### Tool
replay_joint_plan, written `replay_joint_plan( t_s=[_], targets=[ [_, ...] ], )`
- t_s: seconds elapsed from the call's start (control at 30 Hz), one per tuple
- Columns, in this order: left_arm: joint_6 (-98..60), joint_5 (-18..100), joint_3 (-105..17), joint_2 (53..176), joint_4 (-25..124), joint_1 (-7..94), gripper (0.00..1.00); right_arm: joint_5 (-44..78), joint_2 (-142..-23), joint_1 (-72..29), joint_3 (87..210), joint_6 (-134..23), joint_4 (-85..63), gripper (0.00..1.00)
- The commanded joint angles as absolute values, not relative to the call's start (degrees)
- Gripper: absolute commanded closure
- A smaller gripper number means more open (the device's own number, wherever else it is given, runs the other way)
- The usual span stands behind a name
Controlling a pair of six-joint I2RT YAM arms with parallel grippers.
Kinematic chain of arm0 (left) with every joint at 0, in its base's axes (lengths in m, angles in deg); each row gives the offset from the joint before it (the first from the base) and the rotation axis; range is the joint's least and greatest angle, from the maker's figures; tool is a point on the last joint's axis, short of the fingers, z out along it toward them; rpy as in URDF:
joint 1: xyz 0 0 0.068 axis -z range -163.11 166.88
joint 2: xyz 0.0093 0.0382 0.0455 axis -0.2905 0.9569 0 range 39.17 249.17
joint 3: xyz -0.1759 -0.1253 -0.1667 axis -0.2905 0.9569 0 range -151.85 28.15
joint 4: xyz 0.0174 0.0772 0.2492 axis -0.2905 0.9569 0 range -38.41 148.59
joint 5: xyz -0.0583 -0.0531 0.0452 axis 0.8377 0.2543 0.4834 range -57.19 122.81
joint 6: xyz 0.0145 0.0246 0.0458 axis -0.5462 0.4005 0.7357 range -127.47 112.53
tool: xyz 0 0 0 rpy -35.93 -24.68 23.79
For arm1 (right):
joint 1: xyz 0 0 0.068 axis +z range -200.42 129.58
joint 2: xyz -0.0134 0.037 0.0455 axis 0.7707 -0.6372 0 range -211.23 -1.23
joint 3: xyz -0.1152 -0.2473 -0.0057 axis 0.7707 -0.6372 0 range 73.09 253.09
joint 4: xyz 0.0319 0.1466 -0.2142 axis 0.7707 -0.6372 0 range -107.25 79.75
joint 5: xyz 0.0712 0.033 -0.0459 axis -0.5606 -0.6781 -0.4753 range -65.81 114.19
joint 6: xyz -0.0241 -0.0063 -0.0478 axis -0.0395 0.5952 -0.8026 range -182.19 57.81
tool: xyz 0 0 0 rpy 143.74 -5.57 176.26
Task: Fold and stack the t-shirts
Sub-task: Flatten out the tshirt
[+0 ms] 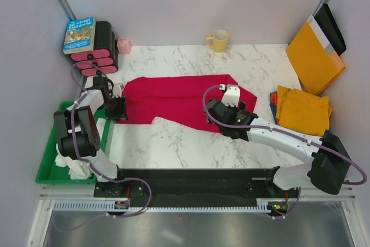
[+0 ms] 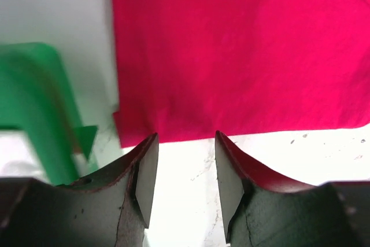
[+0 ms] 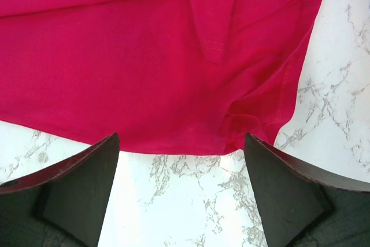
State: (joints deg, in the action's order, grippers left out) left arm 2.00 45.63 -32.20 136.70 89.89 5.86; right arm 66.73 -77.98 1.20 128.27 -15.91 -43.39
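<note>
The table [image 1: 173, 148] has a white, grey-veined marble top, flat and smooth. Plain pale walls close it in on the left, far and right sides.

The red shirt [image 1: 179, 99] lies flat across the middle of the table, its long axis running left to right. The cloth is soft and matte, with a stitched hem. The right wrist view shows one sleeve folded in over the body.

A stack of shirts [image 1: 302, 110] sits near the right edge, well apart from the red shirt. The top one is mustard-yellow and folded to a rough square; orange-red and blue edges show beneath it.

A stiff orange-yellow envelope [image 1: 315, 56] leans against the right wall. A yellow mug [image 1: 218, 40] stands at the far edge. A green tray [image 1: 46, 143] at the left holds crumpled white cloth [image 1: 75, 166].

The left gripper [image 2: 185, 140] is at the left end of the red shirt. Its jaws are parted, with nothing between them, and the cloth edge lies just beyond the tips.

The right gripper [image 3: 182, 140] is at the near edge of the red shirt toward its right end. Its jaws are spread wide over bare marble and hold nothing.
</note>
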Motion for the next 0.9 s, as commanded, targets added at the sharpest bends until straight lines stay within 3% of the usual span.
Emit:
replay_joint_plan(
  t_s=[0.0,0.13,0.33,0.6,0.87],
  targets=[
    [2.81,38.53,-31.35,135.05,86.22,4.05,0.51,68.57,-77.69,1.7,127.85,-14.73,-41.71,0.05],
    [2.72,34.58,-31.87,139.09,86.13,6.59,0.69,68.22,-78.75,1.7,128.55,-15.34,-41.97,0.05],
    [2.55,30.61,-33.1,140.5,85.69,14.68,0.71,69.1,-77.78,1.7,129.61,-15.87,-43.38,0.04],
    [1.06,35.53,-40.48,142.52,87.97,22.51,0.69,69.89,-75.32,1.7,128.47,-13.77,-46.72,0.05],
    [-1.23,37.38,-39.53,135.86,87.54,22.25,0.51,69.98,-70.49,2.4,124.87,-10.86,-48.74,0.05]
  ],
)
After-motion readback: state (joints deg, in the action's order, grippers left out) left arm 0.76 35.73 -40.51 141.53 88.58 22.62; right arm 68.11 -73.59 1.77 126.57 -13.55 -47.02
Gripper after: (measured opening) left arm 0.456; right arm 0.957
